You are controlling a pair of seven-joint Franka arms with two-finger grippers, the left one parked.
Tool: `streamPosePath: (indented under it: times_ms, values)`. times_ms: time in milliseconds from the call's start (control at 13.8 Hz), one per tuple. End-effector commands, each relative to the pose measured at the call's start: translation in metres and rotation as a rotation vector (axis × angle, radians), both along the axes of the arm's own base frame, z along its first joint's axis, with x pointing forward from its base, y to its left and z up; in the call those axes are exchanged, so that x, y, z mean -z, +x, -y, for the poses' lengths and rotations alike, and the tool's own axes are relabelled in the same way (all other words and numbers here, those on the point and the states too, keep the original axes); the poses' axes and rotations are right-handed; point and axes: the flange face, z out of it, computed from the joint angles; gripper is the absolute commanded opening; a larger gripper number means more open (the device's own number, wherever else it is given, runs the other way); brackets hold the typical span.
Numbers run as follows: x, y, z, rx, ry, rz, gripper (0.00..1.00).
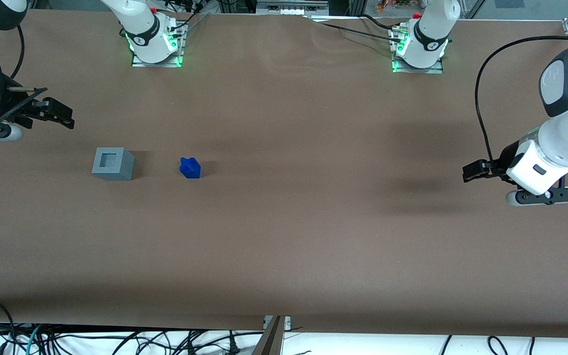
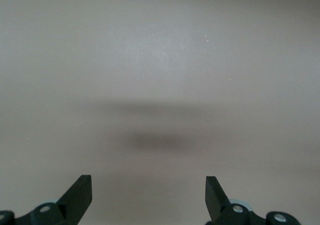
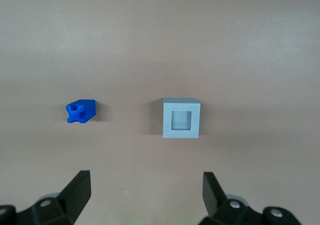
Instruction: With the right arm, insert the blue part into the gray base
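At the working arm's end of the tabletop (image 1: 284,236) the gripper (image 1: 62,114) hangs with jaws open and empty, farther from the camera than the gray base (image 1: 113,163). Beside the base, apart, sits the blue part (image 1: 190,167). A skewed pinch could leave it tilted and jam it on the recess rim.

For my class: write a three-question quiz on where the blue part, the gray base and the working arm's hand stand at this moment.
1. True or false: the blue part sits inside the gray base.
2. The hand is: A open, holding nothing; B shut on the blue part.
3. Which item lies nearer the parked arm's end of the table?

Key: 1 false, they stand apart. 2 A. 3 the blue part.
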Motion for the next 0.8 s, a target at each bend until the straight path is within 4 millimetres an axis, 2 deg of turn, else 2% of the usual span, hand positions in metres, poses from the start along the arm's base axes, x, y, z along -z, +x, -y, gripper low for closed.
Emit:
streamPosePath:
  times_ms: [0,509,727]
  values:
    - [-0.006,0.000,-0.003,-0.003,0.004,-0.001,0.99]
    - [-0.006,-0.001,-0.006,-0.002,0.002,-0.003,0.99]
    - [-0.005,-0.002,-0.023,-0.035,0.003,-0.006,0.99]
